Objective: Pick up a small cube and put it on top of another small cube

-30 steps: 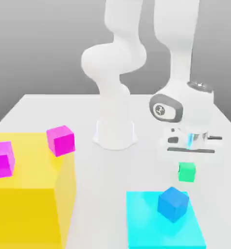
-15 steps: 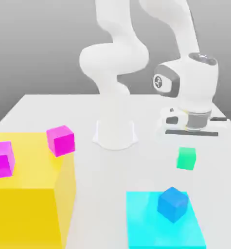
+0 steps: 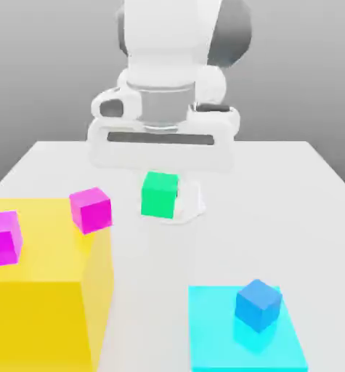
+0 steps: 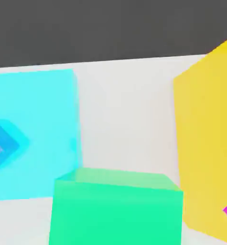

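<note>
At the exterior view's lower left stands a large matte yellow block (image 3: 37,290), and on its top sit two small magenta cubes: one at the far left edge of the frame (image 3: 2,237), the other nearer the block's back right corner (image 3: 91,209), well apart from each other.

Near the middle of that frame hangs the small plain solid-green cube (image 3: 160,194), raised clear of the white table (image 3: 291,189) and in front of the arm's white base. It sits directly beneath the broad white hand of the arm, where the gripper (image 3: 160,190) points down from the upper centre of the frame. The fingers themselves cannot be made out, so whether they are pinching the cube cannot be told. In the hand view the same green cube (image 4: 116,208) fills the lower middle of the picture, very close to the camera, with the yellow block (image 4: 206,143) off to one side.

At the exterior view's lower right lies a flat cyan square pad (image 3: 211,341), and a small blue cube (image 3: 257,305) rests on it, well apart from the green cube.
</note>
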You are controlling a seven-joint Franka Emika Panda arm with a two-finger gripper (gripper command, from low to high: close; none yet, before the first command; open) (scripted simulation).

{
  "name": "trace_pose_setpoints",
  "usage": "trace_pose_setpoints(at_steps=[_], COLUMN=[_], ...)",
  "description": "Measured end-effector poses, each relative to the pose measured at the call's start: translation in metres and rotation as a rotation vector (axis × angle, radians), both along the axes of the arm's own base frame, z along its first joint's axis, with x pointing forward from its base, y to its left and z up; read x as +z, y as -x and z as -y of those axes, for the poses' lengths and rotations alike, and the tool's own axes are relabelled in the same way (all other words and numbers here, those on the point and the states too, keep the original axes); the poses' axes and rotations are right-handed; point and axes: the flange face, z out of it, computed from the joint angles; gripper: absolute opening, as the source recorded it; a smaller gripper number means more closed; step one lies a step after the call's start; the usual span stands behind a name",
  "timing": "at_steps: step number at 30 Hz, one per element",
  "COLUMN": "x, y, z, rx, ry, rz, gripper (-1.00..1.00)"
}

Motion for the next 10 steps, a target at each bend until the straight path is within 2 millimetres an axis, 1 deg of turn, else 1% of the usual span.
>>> trace_pose_setpoints(at_steps=[2,3,4,6,7,10], x=[0.022,0.019,0.01,-0.016,-0.026,-0.026], y=[0.011,0.014,0.015,0.016,0.017,0.017], z=[0.037,0.047,0.051,0.054,0.055,0.055], rx=[0.0,0.0,0.0,0.0,0.0,0.0], ry=[-0.006,-0.008,-0.009,-0.009,-0.01,-0.01], rz=[-0.001,-0.002,-0.002,-0.002,-0.002,-0.002], gripper=[-1.0,-1.0,-1.0,-1.0,1.0,1.0])
